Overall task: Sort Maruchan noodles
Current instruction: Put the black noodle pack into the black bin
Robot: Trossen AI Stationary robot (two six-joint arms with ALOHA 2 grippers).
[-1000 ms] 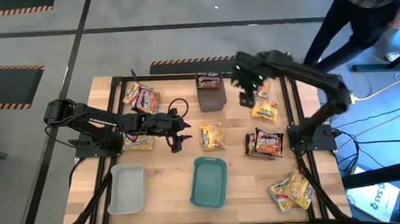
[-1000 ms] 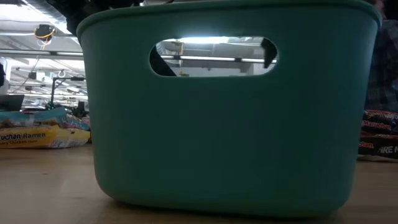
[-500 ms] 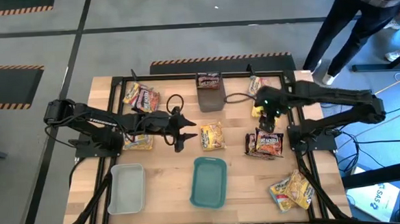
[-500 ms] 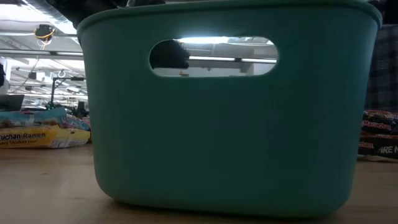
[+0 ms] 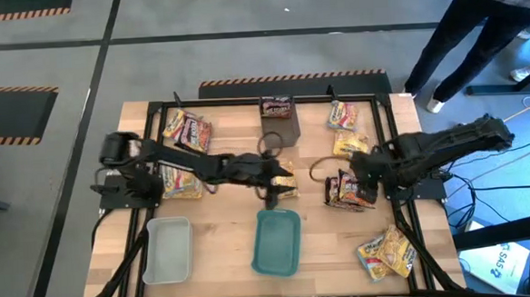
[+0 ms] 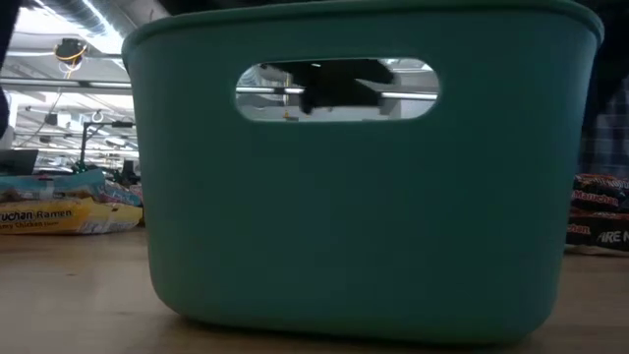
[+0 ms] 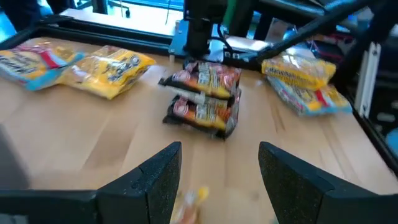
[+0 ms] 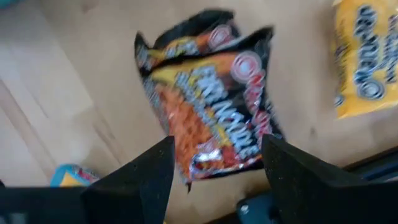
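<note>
Wooden table (image 5: 224,228) with trays and noodle packets.
On it lie a teal tray (image 5: 277,241), a translucent white tray (image 5: 166,250), a grey tray (image 5: 280,128) and scattered Maruchan noodles (image 5: 385,252).

Two dark, jointed arms — matte black links, looped black cables; each gripper ends in two broad black fingers (image 7: 155,180).

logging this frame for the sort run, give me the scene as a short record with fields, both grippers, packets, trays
left gripper: open, over the yellow packet at table centre
right gripper: open, above the dark packets, not gripping them
teal tray: near edge, centre, looks empty
white tray: near edge, left, looks empty
grey bin: far edge, a dark packet sits in it
other packets: loose on the table, at both sides
person: standing beyond the far right corner
</note>
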